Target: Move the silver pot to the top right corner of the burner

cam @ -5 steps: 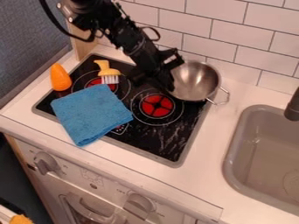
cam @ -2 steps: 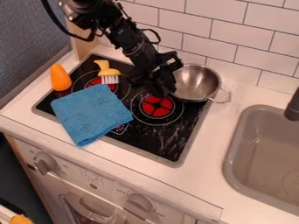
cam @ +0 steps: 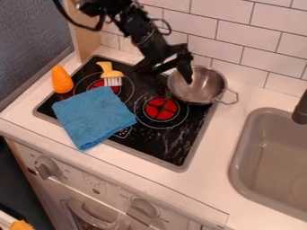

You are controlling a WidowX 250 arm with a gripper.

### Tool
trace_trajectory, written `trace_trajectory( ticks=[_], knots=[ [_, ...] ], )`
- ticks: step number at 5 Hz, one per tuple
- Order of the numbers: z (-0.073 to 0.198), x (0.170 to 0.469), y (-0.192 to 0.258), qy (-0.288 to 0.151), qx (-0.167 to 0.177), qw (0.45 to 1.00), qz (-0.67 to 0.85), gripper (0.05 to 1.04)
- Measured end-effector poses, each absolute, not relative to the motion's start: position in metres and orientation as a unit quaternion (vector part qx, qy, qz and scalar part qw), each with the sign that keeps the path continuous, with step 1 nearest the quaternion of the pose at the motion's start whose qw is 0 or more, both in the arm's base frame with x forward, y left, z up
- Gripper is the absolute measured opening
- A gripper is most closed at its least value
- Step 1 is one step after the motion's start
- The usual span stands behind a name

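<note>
The black gripper (cam: 172,75) is above the back of the cooktop, at the left side of the silver pot. It stands open, with one finger over the pot's inside and the other apart from it to the left. The silver pot (cam: 207,88) sits upright at the back right corner of the black burner surface (cam: 180,143), its wire handle pointing right over the white counter. Part of its left rim is hidden behind the gripper.
A blue cloth (cam: 94,117) covers the cooktop's front left, with a yellow brush (cam: 110,74) behind it and an orange toy (cam: 61,80) at the left edge. Tiled wall (cam: 243,42) rises behind; a grey sink (cam: 273,161) lies right.
From low beside the pot's left rim, the gripper has risen and shifted slightly right, so a finger now shows over the pot. The pot's handle has turned slightly; the pot stays in nearly the same spot.
</note>
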State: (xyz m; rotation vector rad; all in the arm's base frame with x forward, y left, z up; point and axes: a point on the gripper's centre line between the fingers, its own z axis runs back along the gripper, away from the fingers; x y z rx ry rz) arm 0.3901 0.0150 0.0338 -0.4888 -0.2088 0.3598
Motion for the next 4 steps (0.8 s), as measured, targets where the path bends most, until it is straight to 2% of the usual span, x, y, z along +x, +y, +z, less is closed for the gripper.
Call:
trace_trajectory(
  ticks=[1,2,3,4],
  knots=[
    [0.072,0.396,0.013,-0.101,-0.217,0.960,0.143,1.001],
    [0.103,0.390,0.012,-0.078,-0.196,0.972,0.104,1.000],
    [0.125,0.378,0.010,-0.038,-0.150,0.985,0.071,1.000],
    [0.128,0.378,0.008,-0.039,-0.148,0.986,0.070,1.000]
  ],
)
